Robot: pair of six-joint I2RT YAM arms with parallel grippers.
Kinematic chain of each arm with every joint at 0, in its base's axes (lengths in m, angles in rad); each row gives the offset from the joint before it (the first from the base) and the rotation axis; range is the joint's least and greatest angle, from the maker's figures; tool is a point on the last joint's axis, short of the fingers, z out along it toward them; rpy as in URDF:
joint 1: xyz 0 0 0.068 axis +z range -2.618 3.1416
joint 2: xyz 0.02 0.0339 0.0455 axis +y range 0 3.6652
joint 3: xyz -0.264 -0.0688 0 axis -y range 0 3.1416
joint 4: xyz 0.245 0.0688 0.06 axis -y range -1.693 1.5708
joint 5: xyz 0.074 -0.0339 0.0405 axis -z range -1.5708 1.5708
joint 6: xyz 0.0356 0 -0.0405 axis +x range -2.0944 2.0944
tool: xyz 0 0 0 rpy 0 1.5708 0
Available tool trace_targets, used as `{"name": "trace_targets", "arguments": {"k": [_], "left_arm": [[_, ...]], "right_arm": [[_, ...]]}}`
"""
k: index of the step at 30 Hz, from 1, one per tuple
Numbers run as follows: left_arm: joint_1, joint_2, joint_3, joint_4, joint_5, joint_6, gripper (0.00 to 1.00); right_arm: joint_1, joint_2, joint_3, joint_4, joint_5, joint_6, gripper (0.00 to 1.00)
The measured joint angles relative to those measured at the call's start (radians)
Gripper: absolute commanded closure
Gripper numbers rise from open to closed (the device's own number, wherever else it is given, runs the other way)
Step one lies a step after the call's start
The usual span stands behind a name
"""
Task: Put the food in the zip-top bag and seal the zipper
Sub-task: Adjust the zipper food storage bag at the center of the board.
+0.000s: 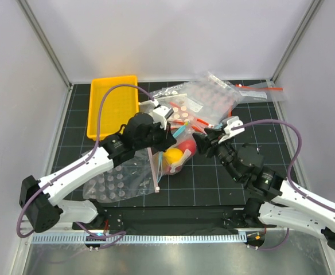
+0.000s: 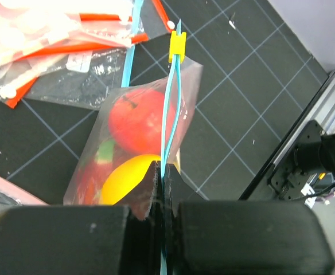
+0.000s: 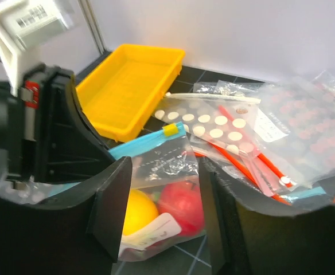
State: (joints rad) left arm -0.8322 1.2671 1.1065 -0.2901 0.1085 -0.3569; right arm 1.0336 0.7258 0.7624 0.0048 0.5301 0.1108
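Observation:
The clear zip-top bag [image 1: 176, 154] lies mid-table with the food inside. In the left wrist view I see the red ball [image 2: 141, 117], the yellow lemon [image 2: 130, 180] and the pink-red fruit with green leaves [image 2: 96, 166]; the kiwi is hidden. My left gripper [image 2: 163, 169] is shut on the light-blue zipper [image 2: 170, 109], well short of its yellow slider [image 2: 178, 43]. The zipper's two strips show a thin gap ahead of the jaws. My right gripper [image 3: 164, 183] is open and empty, just right of the bag [image 3: 173, 166], with the lemon [image 3: 139, 209] and red ball [image 3: 184, 203] showing beyond its fingers.
A yellow tray [image 1: 113, 106] stands at the back left. A pile of bags with red-orange strips [image 1: 213, 100] lies behind the clear bag. A white-dotted bag with a pale pink strip [image 1: 119, 183] lies under my left arm at the front left.

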Motion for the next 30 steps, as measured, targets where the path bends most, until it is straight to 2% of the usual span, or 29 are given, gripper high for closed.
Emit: {"name": "trace_targets", "arguments": {"k": [5, 11, 22, 27, 30], "left_arm": [[0.000, -0.056, -0.074, 0.039, 0.007, 0.024, 1.00], [-0.007, -0.178, -0.239, 0.181, 0.021, 0.073, 1.00], [-0.015, -0.284, -0.360, 0.286, 0.076, 0.243, 1.00], [-0.015, -0.330, -0.392, 0.298, 0.078, 0.299, 1.00], [-0.015, -0.346, -0.411, 0.302, 0.078, 0.318, 1.00]], "right_arm": [[-0.004, 0.016, -0.066, 0.050, -0.045, -0.045, 0.36], [-0.020, 0.055, -0.095, 0.088, -0.148, -0.083, 0.27], [-0.069, -0.014, -0.218, 0.212, -0.348, -0.135, 0.25], [-0.139, -0.006, -0.259, 0.292, -0.448, -0.127, 0.25], [-0.222, 0.025, -0.277, 0.349, -0.541, -0.097, 0.25]]}}
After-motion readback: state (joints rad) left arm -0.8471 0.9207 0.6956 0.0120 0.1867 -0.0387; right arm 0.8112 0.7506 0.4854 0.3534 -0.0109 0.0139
